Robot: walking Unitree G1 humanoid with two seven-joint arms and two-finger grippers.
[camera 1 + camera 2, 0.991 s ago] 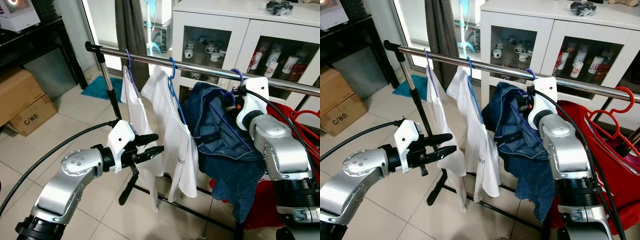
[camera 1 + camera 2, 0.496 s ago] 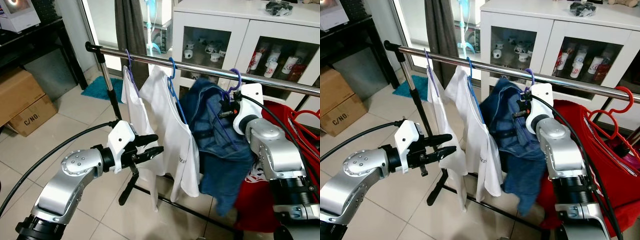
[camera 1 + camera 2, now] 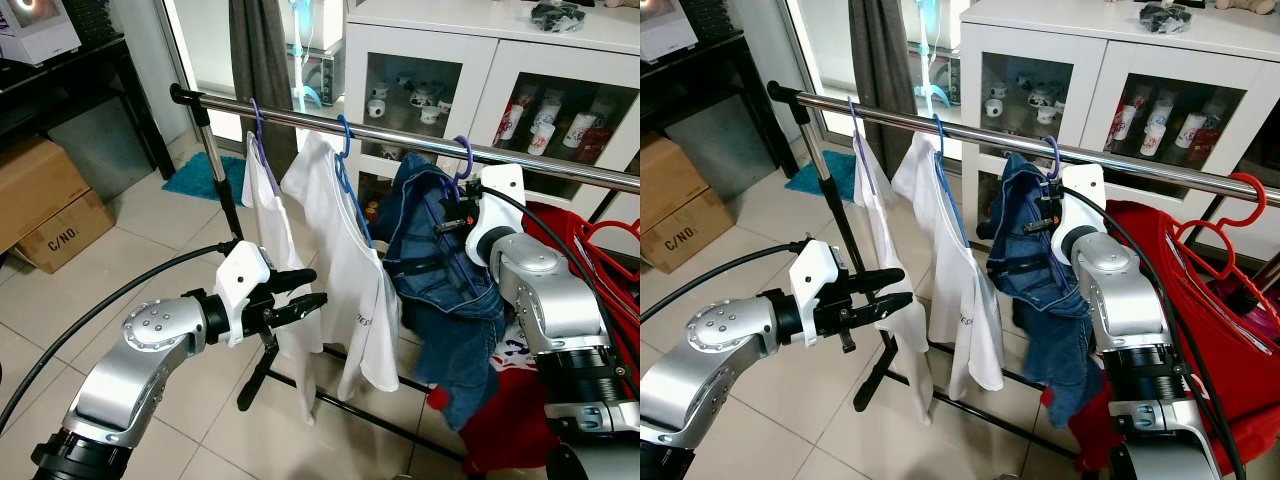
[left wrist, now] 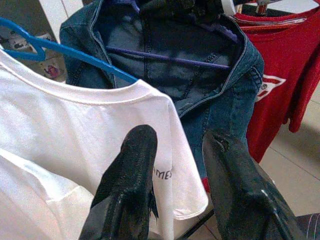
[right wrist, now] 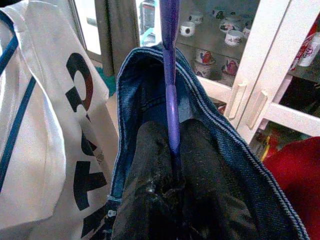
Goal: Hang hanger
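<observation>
Behind denim jacket (image 3: 440, 250), purple hanger (image 5: 170, 75) partly hidden, fingers (image 5: 150, 165) pinching it

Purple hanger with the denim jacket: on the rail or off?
On: the purple hanger's hook curves over the rail, with the right claw shut on its neck.

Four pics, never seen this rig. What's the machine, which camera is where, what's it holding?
It is a humanoid robot with two silver arms, each ending in two black fingers. The two wide pictures come from its head, looking down at a clothes rail. The other two come from cameras on its wrists, looking along the fingers.

The right gripper is shut on the stem of a purple hanger that carries a denim jacket; the hanger's hook is at the rail. The left gripper hovers open, holding nothing, near two white T-shirts hanging on the rail. A red T-shirt hangs further to the right.
</observation>
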